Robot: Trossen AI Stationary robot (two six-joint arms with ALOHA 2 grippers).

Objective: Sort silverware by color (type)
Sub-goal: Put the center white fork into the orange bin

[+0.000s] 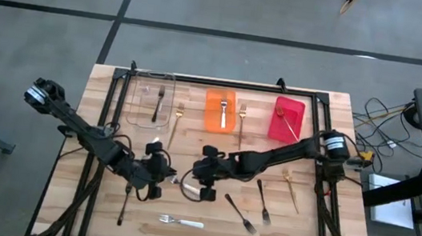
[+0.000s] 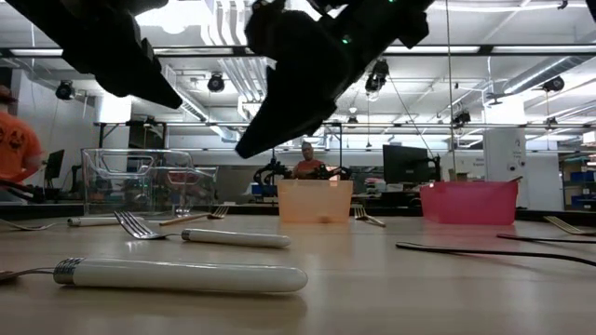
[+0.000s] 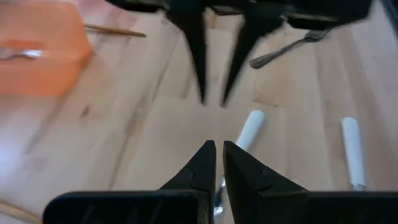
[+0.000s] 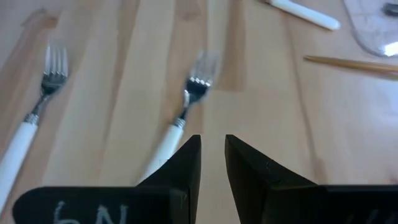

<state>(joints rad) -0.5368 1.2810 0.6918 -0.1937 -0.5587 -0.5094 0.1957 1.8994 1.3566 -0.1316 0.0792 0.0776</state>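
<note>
Seen from above, the two grippers meet nose to nose just toward 6 o'clock of the table's middle. Between them they cover part of the white-handled fork (image 4: 169, 138) that lies there, and much of its white handle shows. In the right wrist view its handle end is cut off under the right gripper (image 4: 212, 146), whose fingers stand a little apart over bare wood with nothing between them. The left gripper (image 3: 217, 149) has its fingers drawn together. The fork's metal part runs behind them, and they do not touch it.

This fork lies flat on the wood, long axis roughly 9 to 3 o'clock and slightly slanted, tines toward 9 and handle toward 3.

A second white-handled fork (image 1: 182, 222) lies toward 6 o'clock of it, nearly parallel, also with tines toward 9. A third white handle (image 4: 305, 15) lies toward 11 o'clock, partly cut off. Two dark forks (image 1: 252, 210) and a gold fork (image 1: 292, 191) lie toward 4 o'clock, well apart from the grippers. Another dark fork (image 1: 124, 204) is half hidden by the left arm at 8 o'clock.

Along the 12 o'clock edge stand three bins:
- The clear bin (image 1: 138, 107) holds a dark fork.
- The orange bin (image 1: 209, 118) holds a white-handled one.
- The red bin (image 1: 296, 112) holds a gold one.

A loose gold fork lies in each gap between them (neither is inside a bin).

In the low view both arms are dark masses cut off overhead.
</note>
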